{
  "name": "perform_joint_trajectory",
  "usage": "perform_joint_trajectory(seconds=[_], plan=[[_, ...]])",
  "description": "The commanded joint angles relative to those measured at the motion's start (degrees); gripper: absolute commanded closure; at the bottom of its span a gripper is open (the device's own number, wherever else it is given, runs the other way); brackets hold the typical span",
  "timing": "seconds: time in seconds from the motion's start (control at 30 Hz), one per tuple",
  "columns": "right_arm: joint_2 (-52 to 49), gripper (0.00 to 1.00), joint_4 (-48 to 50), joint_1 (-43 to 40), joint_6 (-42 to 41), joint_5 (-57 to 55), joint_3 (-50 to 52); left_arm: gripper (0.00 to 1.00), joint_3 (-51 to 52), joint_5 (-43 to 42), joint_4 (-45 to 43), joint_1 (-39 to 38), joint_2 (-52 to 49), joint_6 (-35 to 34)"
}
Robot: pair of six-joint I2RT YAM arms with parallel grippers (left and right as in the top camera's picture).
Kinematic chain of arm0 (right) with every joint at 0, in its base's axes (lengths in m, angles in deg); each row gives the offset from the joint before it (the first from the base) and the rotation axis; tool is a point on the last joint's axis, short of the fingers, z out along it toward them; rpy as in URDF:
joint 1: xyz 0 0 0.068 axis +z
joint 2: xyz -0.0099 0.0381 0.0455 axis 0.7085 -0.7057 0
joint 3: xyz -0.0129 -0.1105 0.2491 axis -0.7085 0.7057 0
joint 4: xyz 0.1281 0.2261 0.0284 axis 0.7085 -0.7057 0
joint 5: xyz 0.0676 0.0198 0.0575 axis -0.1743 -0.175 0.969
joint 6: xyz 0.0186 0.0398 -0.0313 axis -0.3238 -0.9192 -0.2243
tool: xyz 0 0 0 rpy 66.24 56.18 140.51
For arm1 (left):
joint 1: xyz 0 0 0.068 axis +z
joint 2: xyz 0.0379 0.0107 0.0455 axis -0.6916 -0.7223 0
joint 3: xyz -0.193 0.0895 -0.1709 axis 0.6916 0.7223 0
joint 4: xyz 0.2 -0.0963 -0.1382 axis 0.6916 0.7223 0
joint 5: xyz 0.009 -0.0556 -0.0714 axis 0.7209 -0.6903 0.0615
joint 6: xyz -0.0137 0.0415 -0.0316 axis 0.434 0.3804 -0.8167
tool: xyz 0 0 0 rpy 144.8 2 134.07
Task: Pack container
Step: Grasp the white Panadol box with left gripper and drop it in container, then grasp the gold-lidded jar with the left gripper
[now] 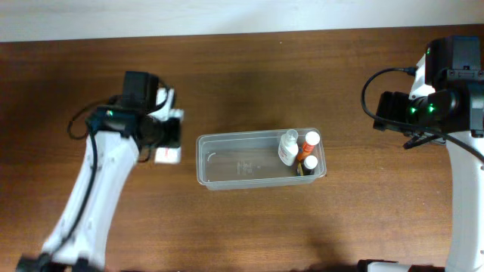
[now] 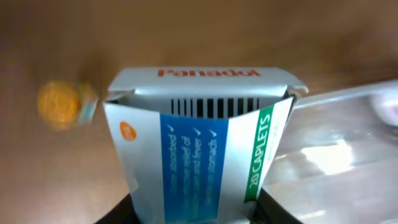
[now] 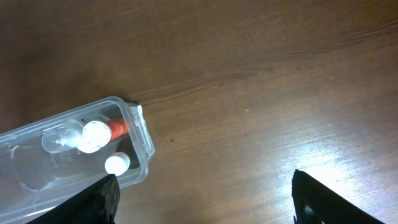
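Container [image 1: 227, 168]: clear tub, table centre; 3 bottles [image 1: 301, 151] stand at its right end; probably light, thin-walled, flexible, slick; best taken by the rim. Left gripper [image 2: 196, 214] clamped on caplet box [image 2: 199, 149], just beside the tub's left end; right gripper [image 3: 208, 199] jaws wide apart, empty.

A dark brown wooden tabletop [image 1: 249, 83] with visible grain is seen in every view. A pale strip [image 1: 227, 15] is shown along its far edge.
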Motion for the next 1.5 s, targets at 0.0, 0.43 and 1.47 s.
perform_joint_trajectory(seconds=[0.0, 0.43, 1.47], plan=[[-0.24, 0.2, 0.04, -0.37, 0.15, 0.09, 0.31, 0.6, -1.09, -0.55, -3.41, -10.71, 4.15, 10.56], [-0.24, 0.2, 0.02, -0.37, 0.83, 0.11, 0.31, 0.6, -0.92, 2.64, -4.85, -27.96, -15.69, 22.49], [-0.24, 0.2, 0.02, -0.37, 1.01, -0.07, 0.31, 0.01, -6.75, 3.08, -5.88, 16.76, -28.37, -1.03]])
